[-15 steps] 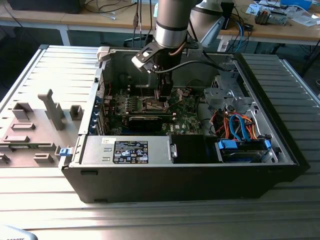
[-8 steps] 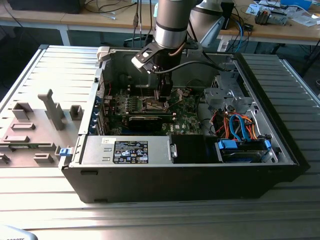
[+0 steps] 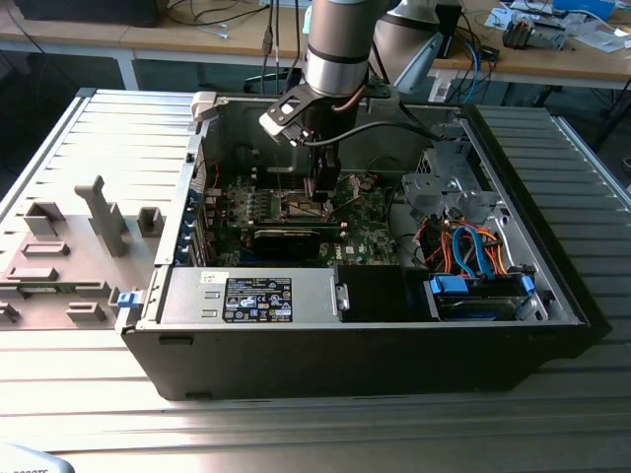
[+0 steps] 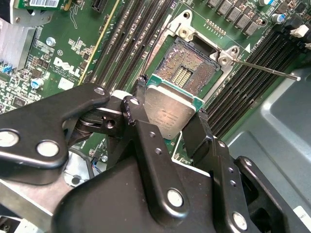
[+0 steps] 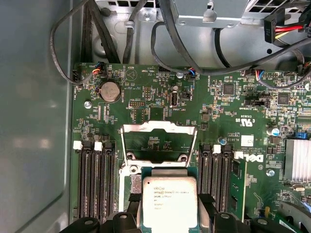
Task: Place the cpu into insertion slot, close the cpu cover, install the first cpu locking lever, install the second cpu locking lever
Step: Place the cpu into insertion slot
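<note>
**Setting.** Open computer case point(image 3: 345, 360) on a ribbed metal tabletop point(image 3: 296, 434). A grey plastic fixture point(image 3: 104, 217) lies beside it at the exterior view's left.

**Inside the case.** I count a green circuit board point(image 3: 370, 225), a boxy power supply point(image 3: 256, 296) along the near wall, and a drive bay point(image 3: 478, 296) with blue and orange cables point(image 3: 468, 246) at the exterior view's right.

**Around the socket point(image 4: 187, 65).**
- Black memory slots point(image 5: 95, 179) flank it on both sides.
- A coin battery point(image 5: 110, 91) and loose black cables point(image 5: 63, 43) lie beyond it.
- A finned heat sink point(image 5: 297, 160) sits off to one side.
- A thin metal lever point(image 4: 267, 69) stands out from one socket corner, across the memory slots.

**Cover point(image 5: 159, 127).** Silvery frame, swung up and open. I see green board through its window.

**Socket.** The contact field is exposed, with nothing over its middle.

**Chip point(image 5: 169, 201).** Metal top up, clenched by the tool point(image 3: 320, 192), with one black finger point(image 4: 197, 133) on each of two opposite edges. It hangs over the socket edge nearest the tool and is not seated. I cannot tell whether it touches the rim.

**Arm point(image 3: 335, 49).** It comes down from above into the case, wrist upright, with the tool pointing down at the board.
</note>
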`<state>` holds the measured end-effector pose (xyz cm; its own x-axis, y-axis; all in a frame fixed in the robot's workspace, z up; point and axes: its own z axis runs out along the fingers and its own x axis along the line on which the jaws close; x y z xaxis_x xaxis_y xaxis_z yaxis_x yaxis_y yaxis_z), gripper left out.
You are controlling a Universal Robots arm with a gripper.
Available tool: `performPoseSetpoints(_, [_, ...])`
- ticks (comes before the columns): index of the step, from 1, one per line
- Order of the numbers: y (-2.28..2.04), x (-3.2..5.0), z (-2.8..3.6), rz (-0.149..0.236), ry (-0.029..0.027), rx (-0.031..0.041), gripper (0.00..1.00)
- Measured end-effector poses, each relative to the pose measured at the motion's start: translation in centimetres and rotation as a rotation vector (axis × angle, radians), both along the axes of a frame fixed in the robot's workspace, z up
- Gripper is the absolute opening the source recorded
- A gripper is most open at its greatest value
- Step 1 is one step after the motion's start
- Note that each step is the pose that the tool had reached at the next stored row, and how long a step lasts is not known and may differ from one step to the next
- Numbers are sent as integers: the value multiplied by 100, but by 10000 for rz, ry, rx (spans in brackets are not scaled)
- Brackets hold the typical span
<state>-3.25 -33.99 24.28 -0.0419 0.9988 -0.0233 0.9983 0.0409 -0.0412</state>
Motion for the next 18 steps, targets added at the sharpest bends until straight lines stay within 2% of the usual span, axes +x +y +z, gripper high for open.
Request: performPoseSetpoints(18, [0,0,-30,0,-1,0,54])
